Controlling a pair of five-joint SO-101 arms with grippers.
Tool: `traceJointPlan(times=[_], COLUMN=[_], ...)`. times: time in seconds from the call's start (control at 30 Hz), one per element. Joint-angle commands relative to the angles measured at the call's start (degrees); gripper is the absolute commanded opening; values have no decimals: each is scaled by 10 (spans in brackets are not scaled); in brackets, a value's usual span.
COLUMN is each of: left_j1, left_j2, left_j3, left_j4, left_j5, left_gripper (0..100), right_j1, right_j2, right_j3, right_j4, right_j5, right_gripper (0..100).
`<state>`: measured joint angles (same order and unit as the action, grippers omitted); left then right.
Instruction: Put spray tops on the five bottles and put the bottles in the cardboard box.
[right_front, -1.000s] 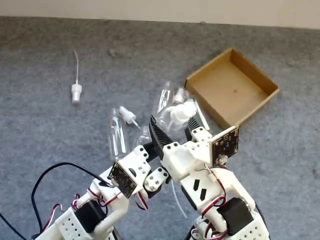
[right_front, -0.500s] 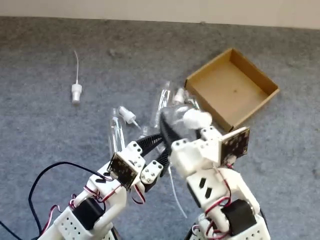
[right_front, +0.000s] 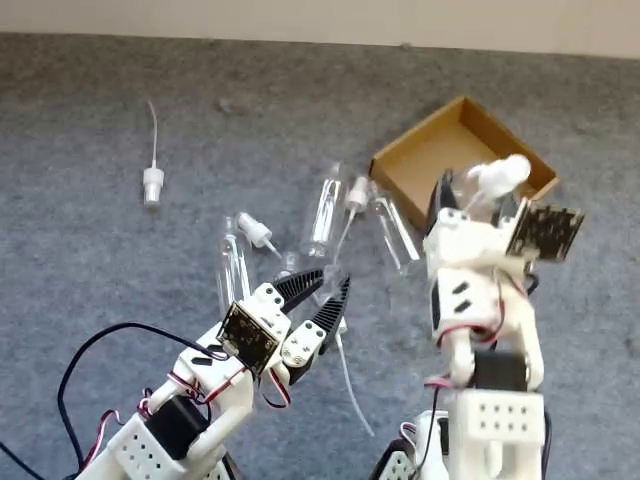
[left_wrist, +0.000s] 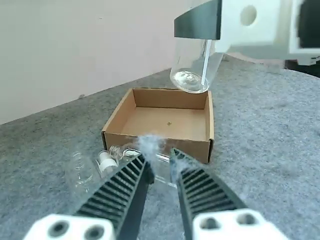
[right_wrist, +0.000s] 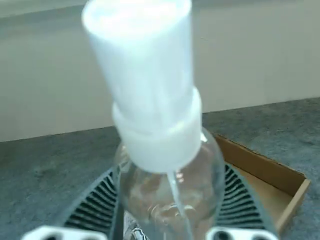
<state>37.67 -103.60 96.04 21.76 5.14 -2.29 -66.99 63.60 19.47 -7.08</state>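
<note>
My right gripper is raised over the cardboard box and is shut on a clear bottle that carries a white spray top. The left wrist view shows that bottle hanging above the box. My left gripper stands low over the carpet, open, with nothing between its fingers. Beyond it three clear bottles lie on their sides. Loose spray tops lie among them.
Another spray top with a long tube lies alone at the far left. A thin white tube lies on the carpet between the two arms. Grey carpet covers the table.
The right arm lifted the capped bottle from between the two grippers and swung it right, over the box. The left gripper drew back a little and stands open.
</note>
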Motion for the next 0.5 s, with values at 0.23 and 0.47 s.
traceJointPlan(times=[0.23,0.47], left_j1=[5,5], left_j2=[-2,-2], left_j3=[9,9], left_j4=[30,34], left_j5=[3,3], left_gripper=[5,6], right_j1=[31,30], right_j2=[279,456], right_j3=[-157,-282], right_j4=[-131,-177], right_j5=[8,8], right_gripper=[131,131])
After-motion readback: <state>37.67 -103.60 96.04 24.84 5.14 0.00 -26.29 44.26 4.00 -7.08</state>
